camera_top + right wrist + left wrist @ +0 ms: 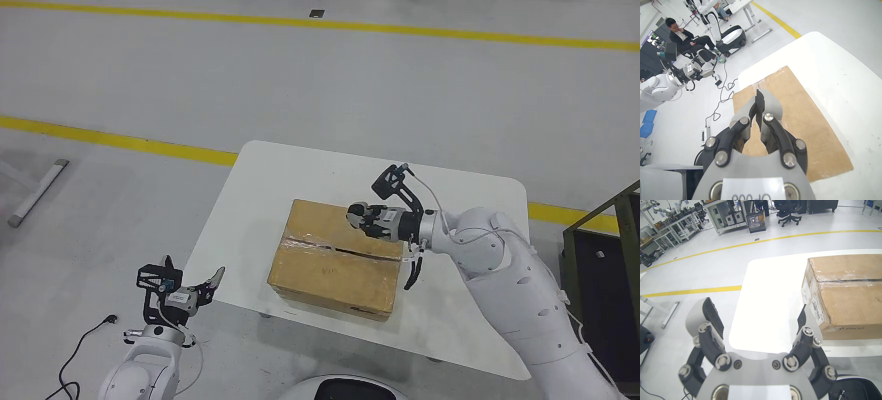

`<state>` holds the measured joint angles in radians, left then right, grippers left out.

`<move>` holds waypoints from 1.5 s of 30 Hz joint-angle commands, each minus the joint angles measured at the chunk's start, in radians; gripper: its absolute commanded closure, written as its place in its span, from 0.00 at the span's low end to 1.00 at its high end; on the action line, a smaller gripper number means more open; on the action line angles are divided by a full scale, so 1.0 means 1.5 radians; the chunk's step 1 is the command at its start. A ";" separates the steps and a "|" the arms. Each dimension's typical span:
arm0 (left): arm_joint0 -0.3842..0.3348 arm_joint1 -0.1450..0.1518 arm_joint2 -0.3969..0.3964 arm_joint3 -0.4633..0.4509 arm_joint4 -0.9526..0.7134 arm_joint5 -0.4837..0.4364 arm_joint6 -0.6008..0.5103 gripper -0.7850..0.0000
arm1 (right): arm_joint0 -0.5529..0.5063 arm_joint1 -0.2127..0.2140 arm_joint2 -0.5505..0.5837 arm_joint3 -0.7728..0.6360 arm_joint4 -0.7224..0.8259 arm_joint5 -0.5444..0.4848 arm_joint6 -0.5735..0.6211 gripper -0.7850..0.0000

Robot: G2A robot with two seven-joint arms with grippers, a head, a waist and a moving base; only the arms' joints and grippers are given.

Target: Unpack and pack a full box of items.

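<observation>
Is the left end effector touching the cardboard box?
Apart. The top view shows bare table between the left end effector and the cardboard box.

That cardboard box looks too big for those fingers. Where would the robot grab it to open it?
Probably a top flap's edge at the taped seam, coming from above: the box lies flat and closed, its sides look too wide to span, and the right gripper hangs there, shut.

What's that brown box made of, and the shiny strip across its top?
The box looks like brown cardboard: matte, with flaps meeting at a seam. The strip seems to be clear plastic tape: glossy, wrinkled and catching the light.
</observation>
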<state>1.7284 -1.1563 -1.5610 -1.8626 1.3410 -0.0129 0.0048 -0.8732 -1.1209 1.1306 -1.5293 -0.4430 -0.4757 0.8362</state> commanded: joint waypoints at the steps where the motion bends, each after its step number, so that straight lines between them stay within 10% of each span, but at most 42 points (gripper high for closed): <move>1: 0.000 0.000 0.000 0.000 0.000 0.000 0.000 0.00 | 0.000 0.000 0.000 0.000 0.000 0.000 0.000 1.00; 22: -0.037 -0.005 0.074 -0.037 -0.043 -0.134 -0.004 0.00 | 0.094 -0.023 -0.086 -0.029 -0.038 0.171 0.031 1.00; 45: -0.084 -0.013 0.159 -0.020 -0.047 -0.174 -0.052 0.00 | 0.181 -0.055 -0.159 0.038 -0.034 0.193 0.033 1.00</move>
<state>1.6129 -1.1739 -1.3377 -1.8999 1.2726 -0.2698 -0.0620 -0.6046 -1.2019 0.8938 -1.4751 -0.4940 -0.1886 0.8851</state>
